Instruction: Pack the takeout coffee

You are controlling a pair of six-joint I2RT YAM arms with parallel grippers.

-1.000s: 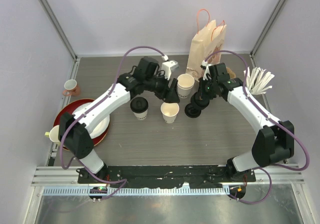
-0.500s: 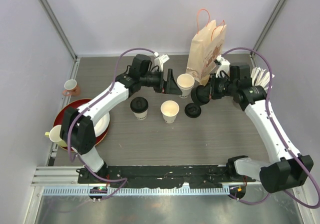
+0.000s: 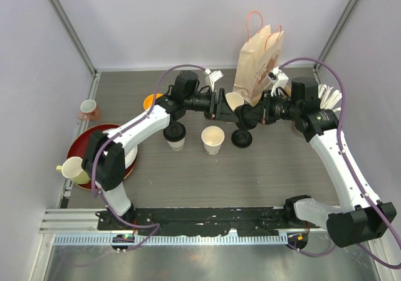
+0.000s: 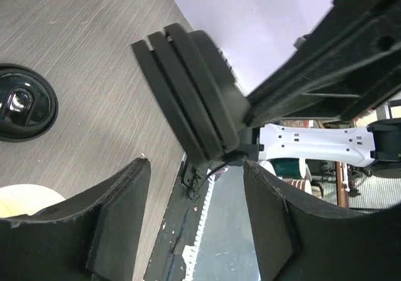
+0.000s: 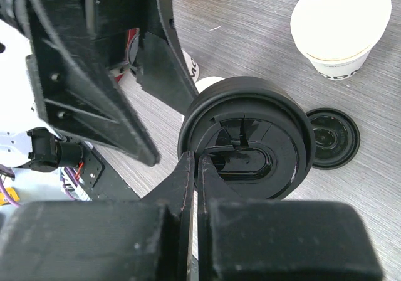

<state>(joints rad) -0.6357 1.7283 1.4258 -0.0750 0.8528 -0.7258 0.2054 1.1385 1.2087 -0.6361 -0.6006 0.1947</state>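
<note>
A white paper cup with a black lid (image 3: 175,133) stands left of centre. An open lidless cup (image 3: 213,139) stands beside it, also in the right wrist view (image 5: 341,27). A second open cup (image 3: 233,100) stands farther back, between both grippers. My right gripper (image 3: 254,113) is shut on the rim of a stack of black lids (image 5: 247,146), held high above the table. My left gripper (image 3: 220,105) is open and empty (image 4: 197,174), high above the table, reaching for the lids in my right gripper. Another black lid (image 3: 241,138) lies flat on the table.
A brown paper bag (image 3: 257,58) with orange handles stands upright behind the back cup. An orange object (image 3: 150,99) lies by the left arm. A red plate (image 3: 84,140), a cream mug (image 3: 74,169) and a pinkish cup (image 3: 89,110) are at the left edge.
My right gripper lifted the black lids higher above the table. My left gripper moved right, up to those lids.
</note>
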